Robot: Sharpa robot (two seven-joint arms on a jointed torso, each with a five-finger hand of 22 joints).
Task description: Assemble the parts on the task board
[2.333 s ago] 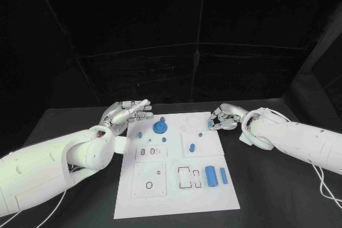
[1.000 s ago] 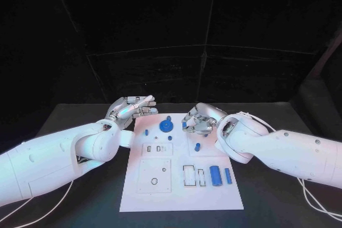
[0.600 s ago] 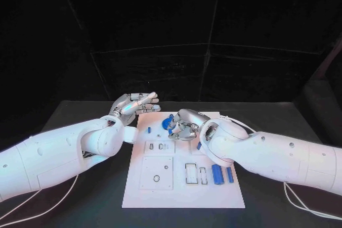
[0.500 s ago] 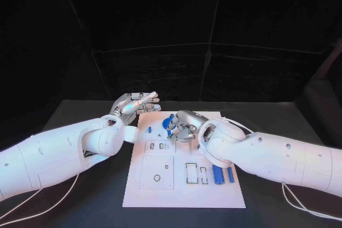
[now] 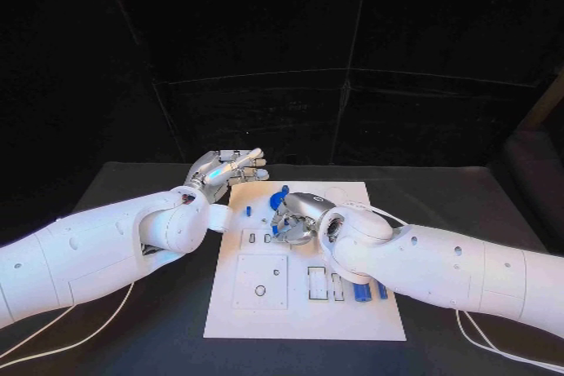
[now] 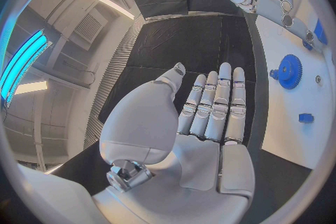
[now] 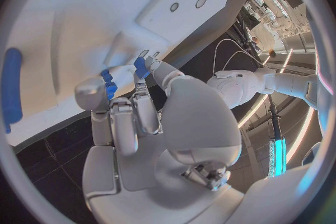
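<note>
The white task board [image 5: 308,317] lies in the middle of the table. My right hand [image 5: 294,222] hangs curled over its upper middle, just below the blue gear [image 5: 277,199]. In the right wrist view its thumb and a finger pinch a small blue part [image 7: 109,85] just over the board [image 7: 105,11]. A second small blue part [image 7: 142,66] sits at another fingertip. My left hand [image 5: 225,174] hovers flat by the board's far left corner, holding nothing; the left wrist view shows its fingers [image 6: 214,106] stretched straight, the gear [image 6: 289,71] and a small blue part [image 6: 305,117] beyond them.
Two blue cylinders [image 5: 361,292] lie side by side on the board's right, partly under my right forearm. White inset plates with slots and holes [image 5: 263,280] fill the board's left half. Black table [image 5: 129,327] surrounds the board.
My right hand has swung from the board's right edge leftwards onto its upper middle and risen beside the gear. The left hand has stayed by the far left corner. The camera has shifted.
</note>
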